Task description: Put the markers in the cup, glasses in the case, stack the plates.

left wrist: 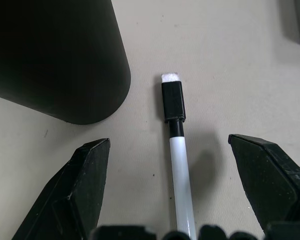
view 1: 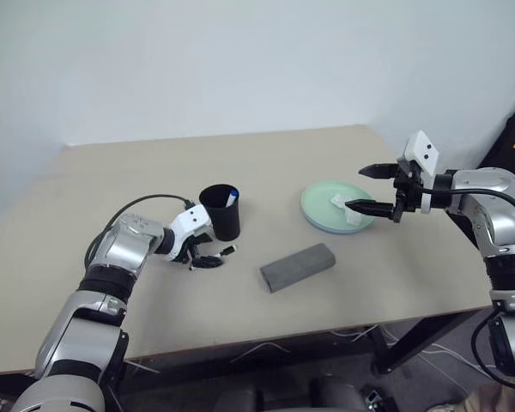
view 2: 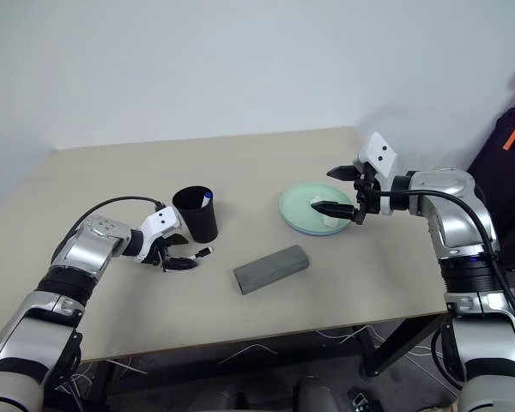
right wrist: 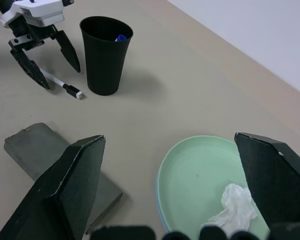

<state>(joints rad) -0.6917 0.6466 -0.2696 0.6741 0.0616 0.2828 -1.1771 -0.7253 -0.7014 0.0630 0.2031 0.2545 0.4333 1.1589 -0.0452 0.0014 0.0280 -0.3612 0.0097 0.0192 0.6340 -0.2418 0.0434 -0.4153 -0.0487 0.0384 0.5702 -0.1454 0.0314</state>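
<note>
1. We judge the step in hand to be the markers: the blue-capped marker [right wrist: 120, 38] already stands in the black cup [view 1: 221, 212], left of centre in the left eye view, while the black-capped marker [left wrist: 179, 165] lies flat on the table [view 1: 154, 300] just beside the cup's base.
2. The left gripper [left wrist: 177, 192] hangs low over that marker, jaws wide apart, one finger on each side of the white barrel; nothing is gripped yet.
3. The next move, as we read it, calls for lowering a little further, closing on the barrel, then lifting and tipping the marker into the cup without knocking the cup over.
4. The right gripper [view 1: 371, 189], at the right of the left eye view, hovers above the mint green plate [view 1: 319, 206] with its jaws spread and empty.
5. A crumpled white tissue [right wrist: 233, 206] lies on that plate; a thin blue edge shows beneath it, so the plates look stacked.
6. The grey case [view 1: 298, 267] sits shut at lower centre; we cannot make out the glasses.
</note>
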